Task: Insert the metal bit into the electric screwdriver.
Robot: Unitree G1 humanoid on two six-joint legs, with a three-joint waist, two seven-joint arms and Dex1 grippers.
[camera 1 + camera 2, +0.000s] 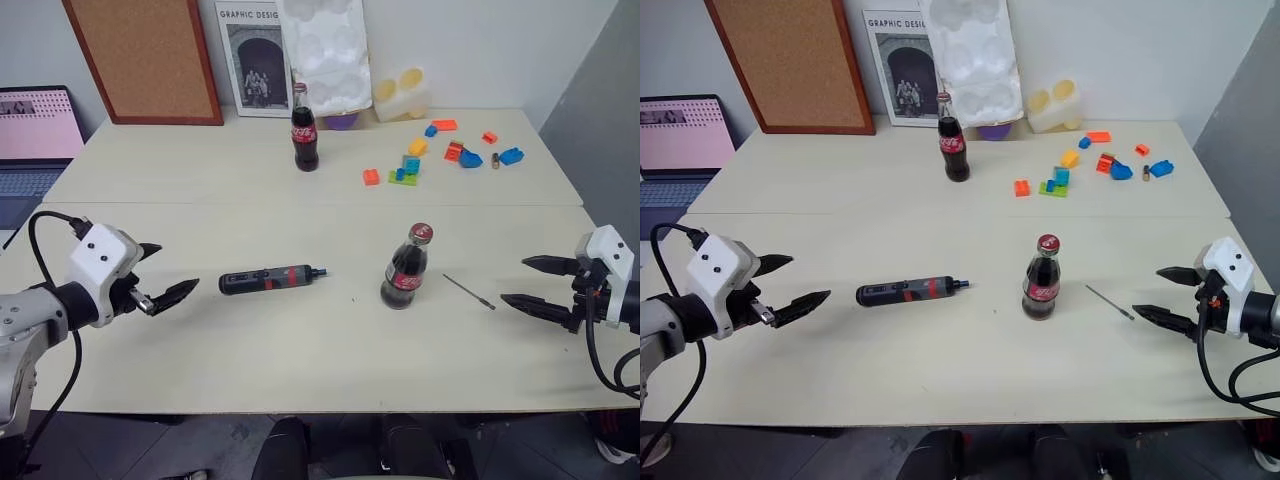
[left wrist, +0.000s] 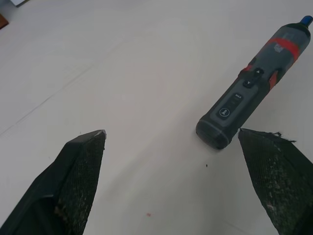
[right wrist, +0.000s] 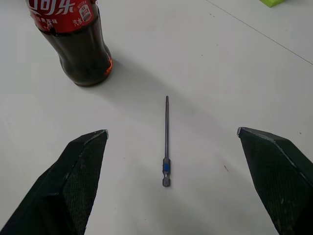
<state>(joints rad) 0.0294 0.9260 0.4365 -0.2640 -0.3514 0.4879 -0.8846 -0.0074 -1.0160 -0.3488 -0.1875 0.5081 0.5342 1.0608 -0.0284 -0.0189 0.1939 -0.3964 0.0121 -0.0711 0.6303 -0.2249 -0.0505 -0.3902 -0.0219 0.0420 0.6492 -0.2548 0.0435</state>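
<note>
Metal bit (image 3: 166, 142) and electric screwdriver (image 1: 272, 279) lie loose on the table (image 1: 300, 350)
The bit lies bare between the near cola bottle (image 1: 406, 267) and the right gripper (image 1: 538, 284), jaws wide, empty. The screwdriver lies left of that bottle, just beyond the left gripper (image 1: 165, 272), spread and empty; bare tabletop runs to the front edge

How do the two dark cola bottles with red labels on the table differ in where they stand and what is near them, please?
The nearer dark cola bottle with a red label and red cap stands between the black pen-shaped electric screwdriver and the thin grey metal bit. The farther cola bottle stands toward the back wall, near the coloured plastic blocks. Both stand upright and capped.
</note>
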